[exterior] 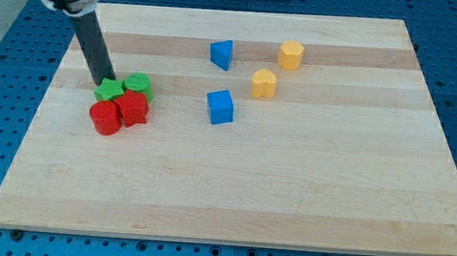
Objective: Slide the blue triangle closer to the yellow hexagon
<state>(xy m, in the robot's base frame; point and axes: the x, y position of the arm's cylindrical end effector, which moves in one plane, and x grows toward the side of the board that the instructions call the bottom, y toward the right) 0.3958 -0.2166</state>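
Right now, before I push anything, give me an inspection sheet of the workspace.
Surface: wooden board, flat.
Job's things: blue triangle left of yellow hexagon, apart.
Clutter: blue cube; second yellow block; two green blocks and two red blocks clustered at the view's left.
Grippers: none; my tip is at the green blocks, far from the triangle.
Cables: nothing seen.
Surroundings: blue perforated table.

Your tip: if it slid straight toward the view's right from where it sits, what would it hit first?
My tip sits at the green star's upper-left edge, so it would likely meet that block at once; whether they already touch is unclear.
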